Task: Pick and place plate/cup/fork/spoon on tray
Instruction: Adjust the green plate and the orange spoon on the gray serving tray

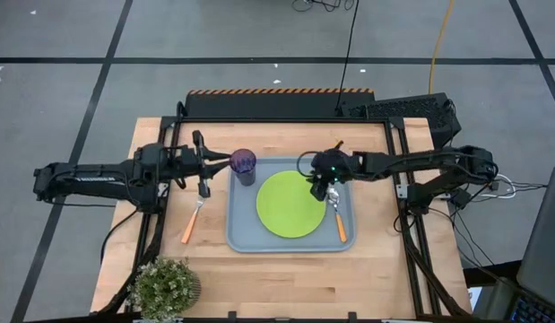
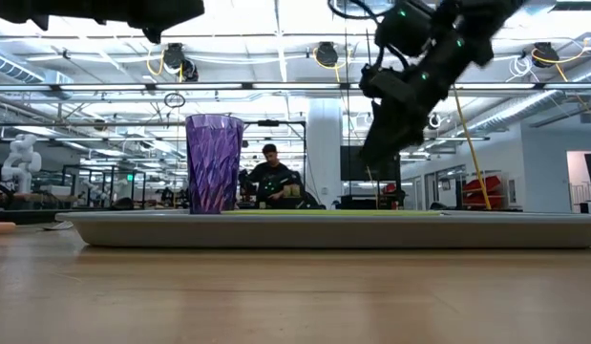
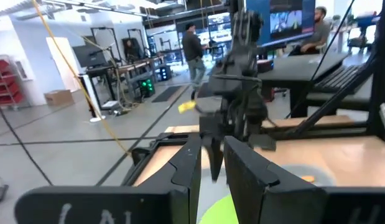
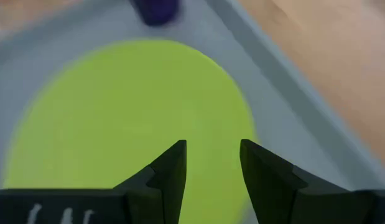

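The grey-blue tray (image 1: 237, 235) lies mid-table. On it rest the lime-green plate (image 1: 288, 206) and, upright in the far left corner, the purple cup (image 1: 244, 164). An orange-handled utensil (image 1: 340, 224) lies on the tray right of the plate. Another orange-handled utensil (image 1: 190, 226) lies on the table left of the tray. The one on the table is the fork and the one on the tray the spoon. My left gripper (image 1: 219, 162) hovers level just left of the cup, its fingers (image 3: 187, 168) slightly apart and empty. My right gripper (image 4: 212, 162) hangs open over the plate's right part, tilted down.
A potted plant (image 1: 165, 287) stands at the table's near left corner. Bare wood lies in front of the tray and to its right. A black frame rail (image 1: 286, 106) runs along the far edge. A person (image 2: 269, 177) sits in the room behind.
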You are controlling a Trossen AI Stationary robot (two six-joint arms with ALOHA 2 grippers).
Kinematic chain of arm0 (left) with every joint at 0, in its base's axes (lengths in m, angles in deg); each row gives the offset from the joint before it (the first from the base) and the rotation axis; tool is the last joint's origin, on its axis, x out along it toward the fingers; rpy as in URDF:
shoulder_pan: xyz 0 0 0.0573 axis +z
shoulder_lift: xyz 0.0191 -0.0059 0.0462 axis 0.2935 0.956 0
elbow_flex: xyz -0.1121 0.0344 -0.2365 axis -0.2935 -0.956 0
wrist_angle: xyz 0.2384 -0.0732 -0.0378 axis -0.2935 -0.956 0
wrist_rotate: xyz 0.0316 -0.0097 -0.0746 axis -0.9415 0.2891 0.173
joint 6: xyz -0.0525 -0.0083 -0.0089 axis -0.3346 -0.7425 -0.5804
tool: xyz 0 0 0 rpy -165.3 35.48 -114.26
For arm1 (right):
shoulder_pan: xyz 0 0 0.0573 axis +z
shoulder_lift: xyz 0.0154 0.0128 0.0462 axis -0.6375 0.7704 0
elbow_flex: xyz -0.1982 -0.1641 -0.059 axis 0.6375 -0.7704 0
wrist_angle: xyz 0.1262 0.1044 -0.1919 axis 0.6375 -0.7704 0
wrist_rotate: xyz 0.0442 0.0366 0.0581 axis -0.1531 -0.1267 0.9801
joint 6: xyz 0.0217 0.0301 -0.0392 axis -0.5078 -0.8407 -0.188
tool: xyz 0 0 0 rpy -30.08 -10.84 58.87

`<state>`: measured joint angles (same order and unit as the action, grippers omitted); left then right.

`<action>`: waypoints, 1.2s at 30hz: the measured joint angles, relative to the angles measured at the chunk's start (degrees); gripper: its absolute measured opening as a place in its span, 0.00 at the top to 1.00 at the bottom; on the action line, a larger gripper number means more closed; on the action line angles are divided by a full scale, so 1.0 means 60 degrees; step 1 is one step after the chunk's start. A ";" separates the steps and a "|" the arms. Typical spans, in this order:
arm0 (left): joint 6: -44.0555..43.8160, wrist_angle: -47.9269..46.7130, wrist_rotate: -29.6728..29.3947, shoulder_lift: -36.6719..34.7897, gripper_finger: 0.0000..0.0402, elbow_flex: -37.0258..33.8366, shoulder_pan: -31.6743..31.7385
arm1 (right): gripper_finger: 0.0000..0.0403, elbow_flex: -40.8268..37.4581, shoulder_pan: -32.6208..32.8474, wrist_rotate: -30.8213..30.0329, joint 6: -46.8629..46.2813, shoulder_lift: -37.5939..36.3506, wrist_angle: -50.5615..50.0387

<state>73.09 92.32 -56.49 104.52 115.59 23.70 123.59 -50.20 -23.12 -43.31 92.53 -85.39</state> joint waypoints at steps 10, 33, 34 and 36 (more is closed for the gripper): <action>0.0494 0.0074 -0.0004 0.0026 0.82 0.0148 0.1014 | 0.64 0.1008 -0.0170 -0.1307 -0.1211 0.0277 -0.3126; -0.0203 0.1589 0.1712 -0.0319 0.82 0.0166 0.1496 | 0.64 0.2054 -0.0428 -0.2308 0.1196 0.1348 -0.1646; -0.0203 0.1658 0.1712 -0.0319 0.82 0.0166 0.1496 | 0.64 0.2054 -0.0471 -0.2298 0.1274 0.1348 -0.1557; -0.0316 0.1851 0.1712 -0.0319 0.82 0.0166 0.1496 | 0.64 0.2054 -0.0504 -0.2268 0.1422 0.1344 -0.1346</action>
<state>71.19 103.43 -46.22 102.61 116.59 32.68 135.92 -53.23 -36.73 -34.78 100.59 -93.47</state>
